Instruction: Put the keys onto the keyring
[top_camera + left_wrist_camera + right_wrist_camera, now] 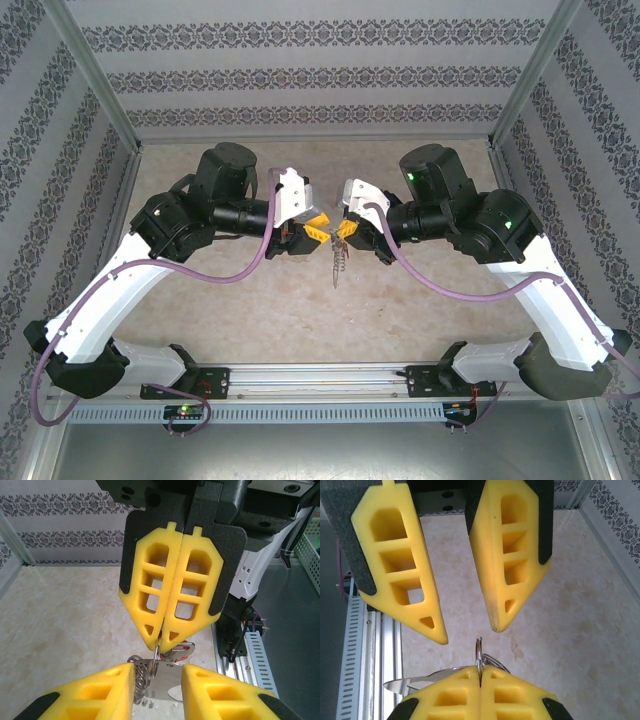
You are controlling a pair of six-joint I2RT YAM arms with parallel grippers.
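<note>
My right gripper [344,231] [480,671] is shut on a thin metal ring [479,652] of the keyring [337,265], which hangs in the air between the two arms. In the left wrist view the right gripper [162,647] pinches that ring [156,652] above the keyring's flat shiny plate [164,679] and its coiled rings [140,679]. A key with red on it [184,650] sits just behind those fingertips. My left gripper [316,231] [158,672] [468,635] faces the right one, open, its fingers either side of the ring without touching it.
The beige tabletop [260,300] lies below the hanging keyring. Patterned walls [320,70] enclose the back and sides. A metal rail [320,378] with the arm bases runs along the near edge.
</note>
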